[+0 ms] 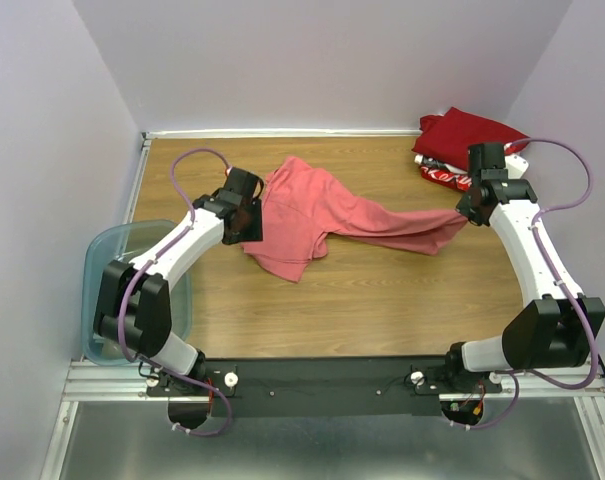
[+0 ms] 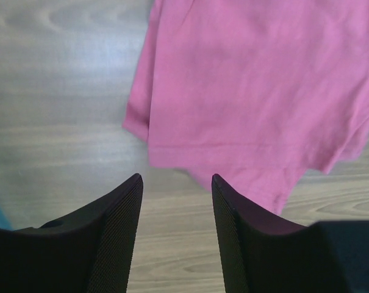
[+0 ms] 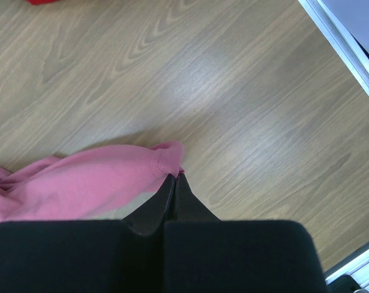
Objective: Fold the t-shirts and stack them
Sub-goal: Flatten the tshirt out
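Sitting at the near left, partly hidden by the left arm: a translucent blue-grey plastic bin (image 1: pixel 107 262) at the edge of the brown wood-grain table (image 1: pixel 382 300).

Left gripper (image 1: pixel 244 215) (image 2: pixel 177 178): jaws parted, nothing between them, bare wood under the gap. It hangs just beside the left edge of the salmon-pink short-sleeved cloth shirt (image 1: pixel 312 215) (image 2: pixel 257 79) (image 3: pixel 80 183).

Pink shirt lies left of centre on the table, its body bunched and creased, with one long strip reaching right.

Right gripper (image 1: pixel 469 213) (image 3: pixel 174 177): fingers pressed together, pinching the far tip of that strip; the cloth curls over the fingertips.

Back right corner: a dark red cloth shirt (image 1: pixel 472 130) heaped on a red cloth shirt with white print (image 1: pixel 447 177), close behind the right gripper and apart from the pink one.
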Controlling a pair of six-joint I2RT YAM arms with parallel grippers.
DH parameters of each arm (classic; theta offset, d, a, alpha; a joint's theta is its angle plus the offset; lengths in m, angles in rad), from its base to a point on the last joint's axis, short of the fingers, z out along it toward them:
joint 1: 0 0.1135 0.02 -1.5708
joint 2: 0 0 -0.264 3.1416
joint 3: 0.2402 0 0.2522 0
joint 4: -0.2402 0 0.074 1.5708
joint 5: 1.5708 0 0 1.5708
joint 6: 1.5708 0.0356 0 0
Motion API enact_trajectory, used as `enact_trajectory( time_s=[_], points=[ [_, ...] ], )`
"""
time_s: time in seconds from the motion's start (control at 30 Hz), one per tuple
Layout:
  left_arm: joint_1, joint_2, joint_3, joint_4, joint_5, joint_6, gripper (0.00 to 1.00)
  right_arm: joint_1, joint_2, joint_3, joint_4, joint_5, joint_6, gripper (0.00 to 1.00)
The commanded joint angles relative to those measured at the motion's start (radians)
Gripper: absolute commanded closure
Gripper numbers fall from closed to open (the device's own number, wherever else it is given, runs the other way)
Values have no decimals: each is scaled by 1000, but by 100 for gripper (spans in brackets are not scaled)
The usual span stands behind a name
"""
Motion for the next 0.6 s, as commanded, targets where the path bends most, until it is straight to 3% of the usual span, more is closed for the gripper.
enact_trajectory(
  time_s=[0.0, 0.57],
  points=[
    [-2, -32, -100, 53, 37, -73, 44, -13, -11, -11, 26, -24, -1, 99],
    [24, 74, -150, 180, 61, -102, 48, -19, -22, -26, 41, -59, -11, 100]
  ],
)
